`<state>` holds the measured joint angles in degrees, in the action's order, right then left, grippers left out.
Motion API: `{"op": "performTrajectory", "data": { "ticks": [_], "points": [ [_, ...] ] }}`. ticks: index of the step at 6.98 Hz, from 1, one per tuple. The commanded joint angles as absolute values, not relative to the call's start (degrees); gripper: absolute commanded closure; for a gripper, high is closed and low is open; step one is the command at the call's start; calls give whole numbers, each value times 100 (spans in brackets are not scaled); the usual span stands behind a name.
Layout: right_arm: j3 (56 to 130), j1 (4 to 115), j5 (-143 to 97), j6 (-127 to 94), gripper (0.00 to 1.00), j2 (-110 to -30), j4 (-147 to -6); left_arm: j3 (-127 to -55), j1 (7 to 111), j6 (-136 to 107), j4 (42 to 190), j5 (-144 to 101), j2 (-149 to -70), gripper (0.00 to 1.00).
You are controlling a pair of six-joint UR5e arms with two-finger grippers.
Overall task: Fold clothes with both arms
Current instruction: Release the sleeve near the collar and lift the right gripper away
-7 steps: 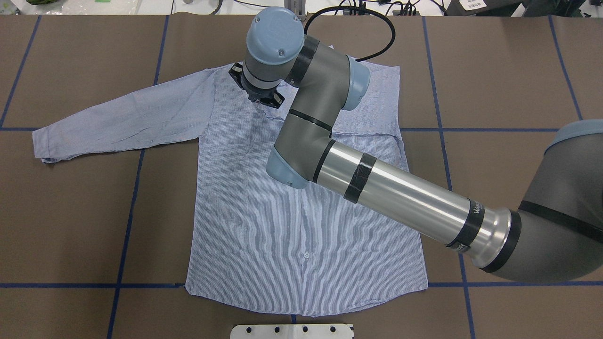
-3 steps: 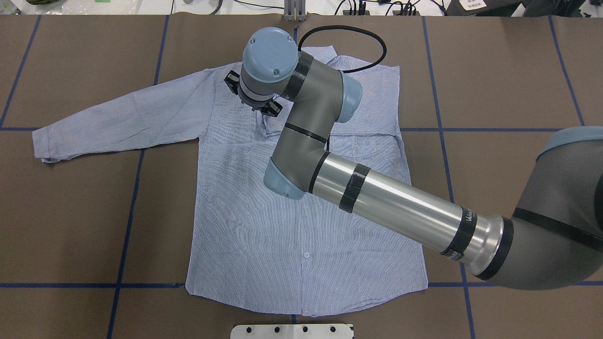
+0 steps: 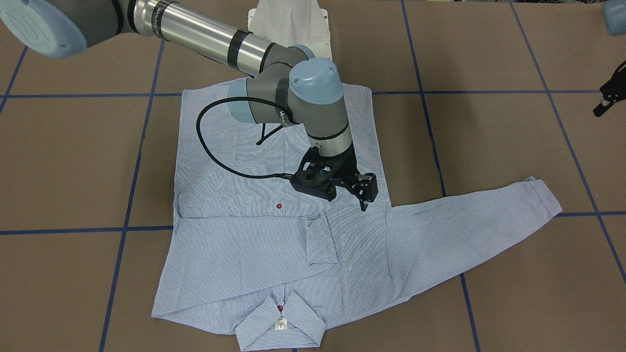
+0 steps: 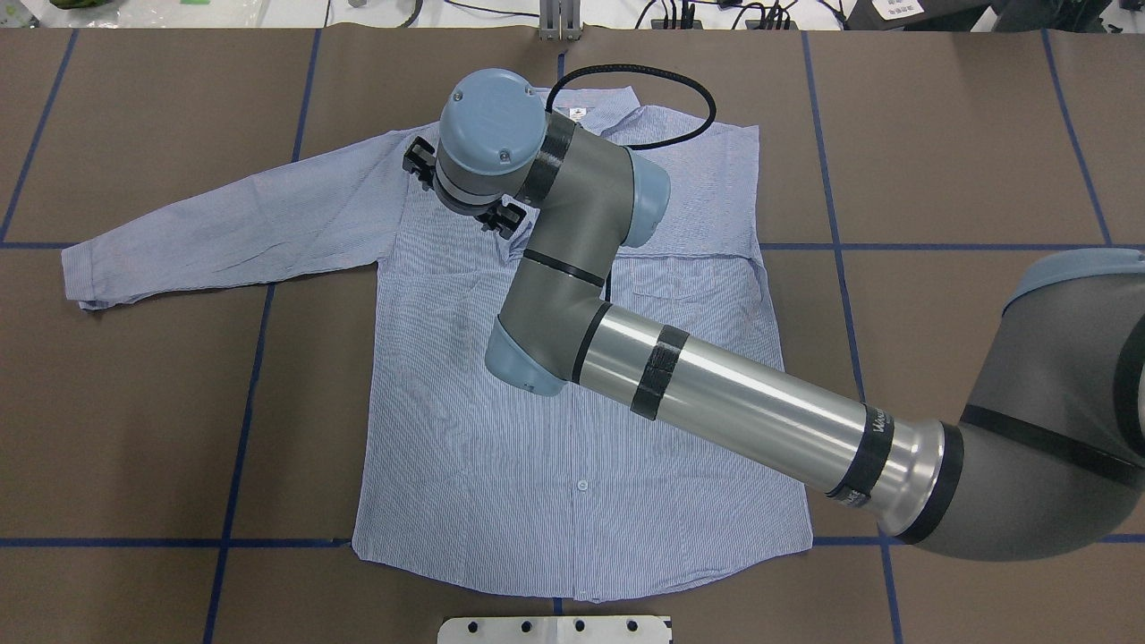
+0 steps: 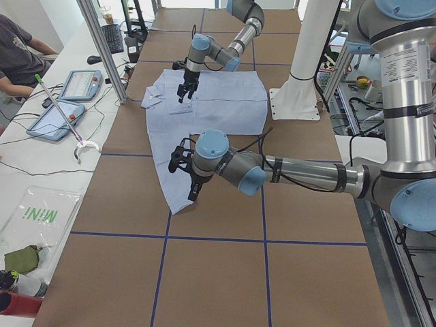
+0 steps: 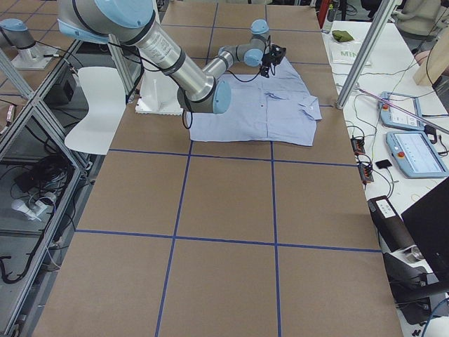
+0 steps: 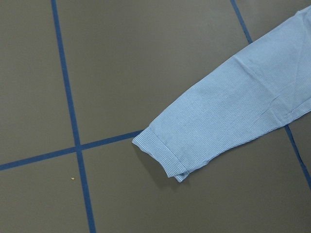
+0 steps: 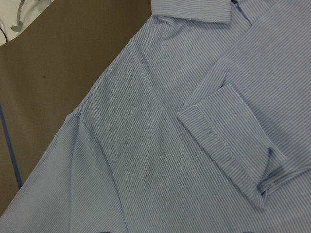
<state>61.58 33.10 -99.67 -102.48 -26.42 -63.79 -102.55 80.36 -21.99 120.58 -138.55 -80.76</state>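
The striped shirt (image 4: 555,465) lies flat, front up, with its collar (image 3: 281,320) at the far edge. One sleeve is folded across the chest, its cuff (image 3: 320,239) lying loose; the cuff also shows in the right wrist view (image 8: 228,141). The other sleeve (image 4: 224,224) stretches out to the robot's left. My right gripper (image 3: 364,198) hovers above the chest near that sleeve's shoulder, open and empty. My left gripper (image 3: 605,100) hangs above the table near the stretched sleeve's cuff (image 7: 165,155). It is open.
The white pedestal base (image 3: 288,24) stands at the table's near edge behind the shirt's hem. Blue tape lines (image 4: 250,385) grid the brown table. An aluminium post (image 5: 102,48) and a side bench with tablets (image 5: 68,102) border the far edge.
My right gripper has opened, staying near the shoulder of the stretched sleeve. The shirt has not moved.
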Motion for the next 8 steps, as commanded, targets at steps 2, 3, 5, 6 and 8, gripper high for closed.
{"op": "performTrajectory", "data": {
  "ticks": [2, 3, 5, 6, 8],
  "points": [
    [7148, 3725, -10132, -9987, 0, -3703, -6381, -8905, 7368, -3706, 12989, -13346, -8823, 13],
    [7702, 3857, -10273, -9628, 0, -4335, -6390, -8625, 7243, -3831, 13260, -13307, -8911, 18],
    [8539, 4487, -11296, -9257, 0, -5382, -6390, -7974, 6980, -4164, 13901, -13298, -9166, 18],
    [8882, 4691, -11520, -8881, 0, -5753, -6381, -7798, 6752, -4479, 14244, -13289, -9219, 18],
    [8965, 4947, -11706, -8597, 0, -6089, -6381, -7638, 6478, -4640, 14388, -13210, -9220, 26]
  ]
}}
